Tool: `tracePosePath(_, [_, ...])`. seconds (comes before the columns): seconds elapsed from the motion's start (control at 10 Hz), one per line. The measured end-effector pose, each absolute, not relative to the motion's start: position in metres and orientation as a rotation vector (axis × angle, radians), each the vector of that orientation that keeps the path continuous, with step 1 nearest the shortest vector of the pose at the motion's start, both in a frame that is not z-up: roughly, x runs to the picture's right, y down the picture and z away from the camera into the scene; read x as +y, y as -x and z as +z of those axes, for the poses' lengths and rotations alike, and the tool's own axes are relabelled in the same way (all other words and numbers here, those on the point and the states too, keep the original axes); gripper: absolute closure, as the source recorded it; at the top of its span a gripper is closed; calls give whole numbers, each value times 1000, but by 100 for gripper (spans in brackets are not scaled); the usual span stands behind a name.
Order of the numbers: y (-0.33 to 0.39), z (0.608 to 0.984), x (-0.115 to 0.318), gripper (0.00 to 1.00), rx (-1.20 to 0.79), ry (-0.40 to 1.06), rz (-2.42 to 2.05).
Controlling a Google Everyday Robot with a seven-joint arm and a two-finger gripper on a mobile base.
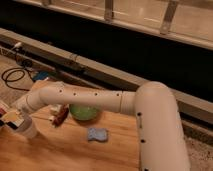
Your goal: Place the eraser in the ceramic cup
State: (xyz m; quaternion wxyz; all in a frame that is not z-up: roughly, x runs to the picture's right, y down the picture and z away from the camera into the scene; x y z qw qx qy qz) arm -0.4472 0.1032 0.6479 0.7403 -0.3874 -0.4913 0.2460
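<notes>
Here, the white, tubular robot arm (85, 97) reached from the right across the pale wooden table (70, 150) toward its left edge. The gripper (14, 118) sat at the far left of the scene, directly above the small, plain white ceramic cup (27, 129), and appeared to touch or overlap its rim. The eraser (10, 117) lay at the gripper, just above the cup mouth. Whether the pincer was clamped on the eraser or had spread to release it could not be told.

Judged from this arrangement, the carry to the cup was complete, and the drop into the cup was either in hand or yet to be done; the eraser was not seen inside the cup.

The wide green bowl (84, 112) stood right of the cup, and the wavy blue sponge (97, 134) lay nearer.
</notes>
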Motion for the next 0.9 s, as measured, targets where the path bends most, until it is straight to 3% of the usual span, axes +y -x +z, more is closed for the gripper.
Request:
tracePosePath(0.4, [456, 653, 109, 100, -1151, 835, 526])
tracePosePath(0.7, [458, 652, 109, 92, -1154, 835, 524])
tracePosePath(0.8, [457, 653, 109, 87, -1154, 835, 524])
tracePosePath(0.9, [457, 653, 109, 76, -1154, 835, 524])
